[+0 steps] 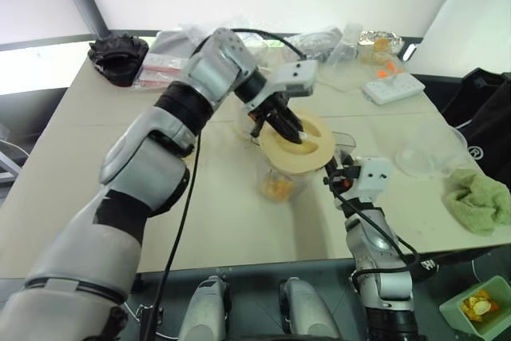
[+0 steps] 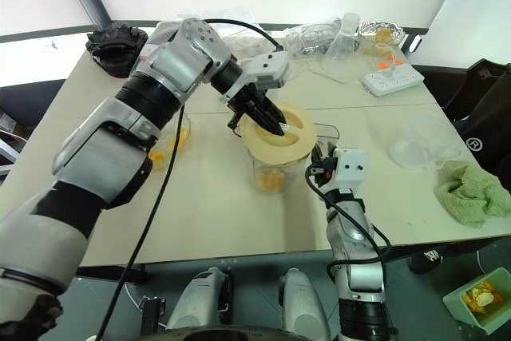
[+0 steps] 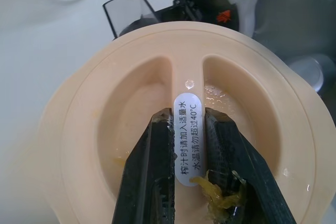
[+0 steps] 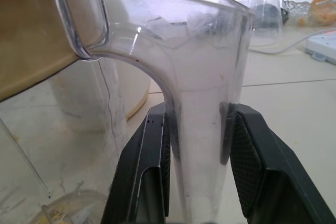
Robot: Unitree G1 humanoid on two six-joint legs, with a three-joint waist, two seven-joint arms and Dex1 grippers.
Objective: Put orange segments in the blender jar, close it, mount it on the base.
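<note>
the right gripper (image 2: 319,167) reaches in level from the near edge of the desk (image 2: 239,229), its two black fingers (image 4: 252,166) closed on the clear side handle (image 4: 202,129) of the blender jar (image 2: 271,173). the jar stands upright near the middle of the desk, with orange segments (image 2: 271,181) lying at its bottom. a round cream lid (image 2: 279,135) sits over the jar's rim. the left gripper (image 2: 267,121) comes down onto it from above, fingers (image 3: 147,182) pinched nearly shut on the raised centre ridge (image 3: 188,129) of the lid, which bears a white label; a bit of orange pulp clings to one finger. right of the jar lie a crumpled green cloth (image 2: 473,193) and a shallow clear bowl (image 2: 419,143). just behind the jar, part hidden, stands the base (image 1: 243,121). farther back is a white power strip (image 2: 391,77), and a black object (image 2: 117,41) sits at the far left corner.
</note>
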